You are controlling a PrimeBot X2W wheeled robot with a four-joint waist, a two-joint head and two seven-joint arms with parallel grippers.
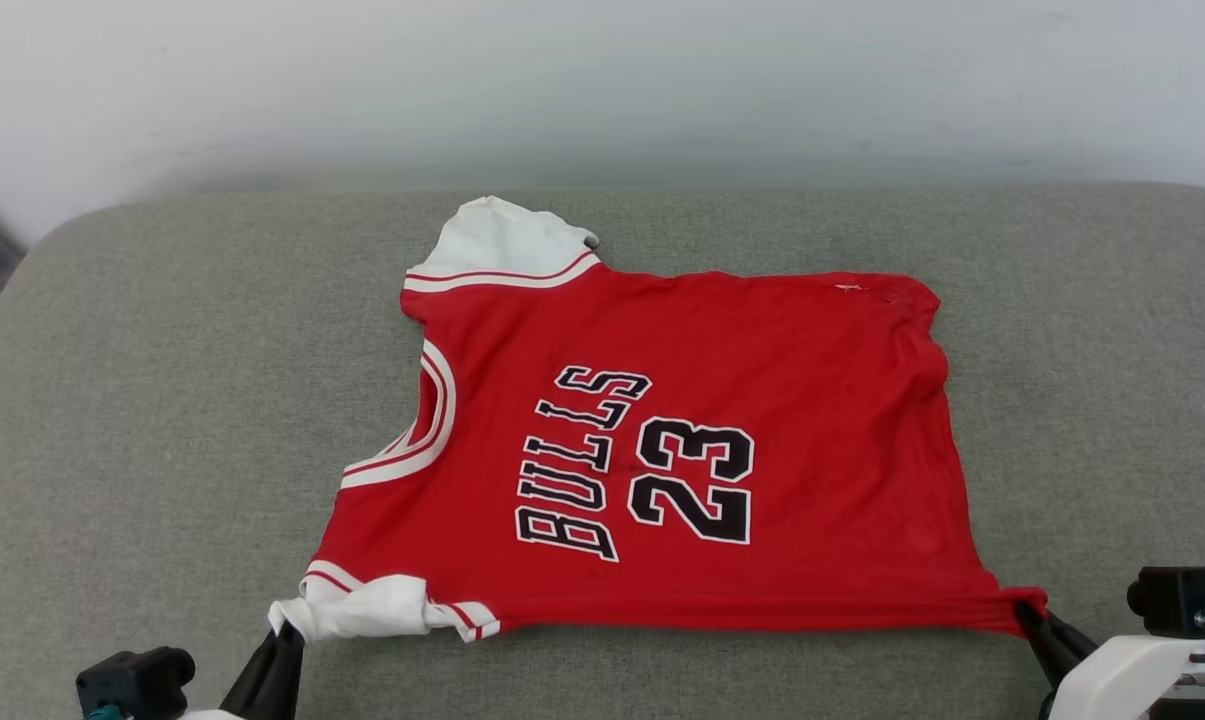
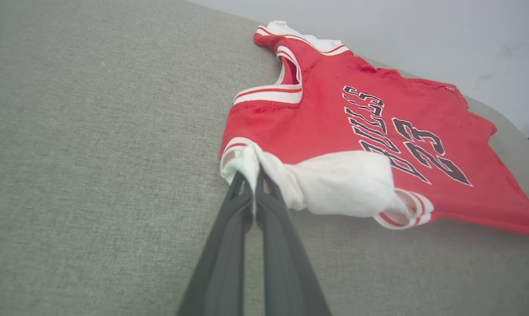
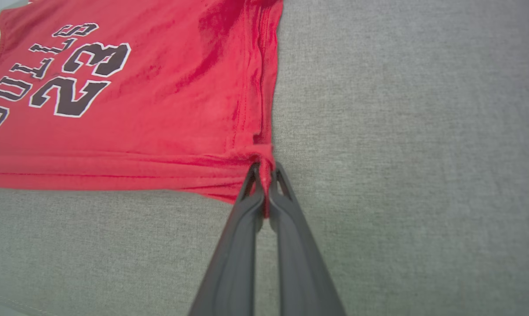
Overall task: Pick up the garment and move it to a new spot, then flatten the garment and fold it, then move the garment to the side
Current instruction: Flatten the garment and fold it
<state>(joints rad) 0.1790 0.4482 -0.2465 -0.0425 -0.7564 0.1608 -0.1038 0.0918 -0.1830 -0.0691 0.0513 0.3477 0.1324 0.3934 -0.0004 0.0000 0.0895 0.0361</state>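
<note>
Pinching the bunched white sleeve (image 2: 334, 184) in my left gripper (image 2: 249, 174), I could lose it: only a small tuft sits between the tips. The garment (image 1: 662, 400) lies face-up on the grey cushion (image 1: 162, 400), near edge taut. My right gripper (image 3: 264, 170) clamps the red hem corner (image 3: 242, 159); uneven pulling would skew it.

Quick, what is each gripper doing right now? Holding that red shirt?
The left gripper is closed, pinching the garment by its white sleeve.
The right gripper is closed, pinching the garment's red hem corner.
</note>
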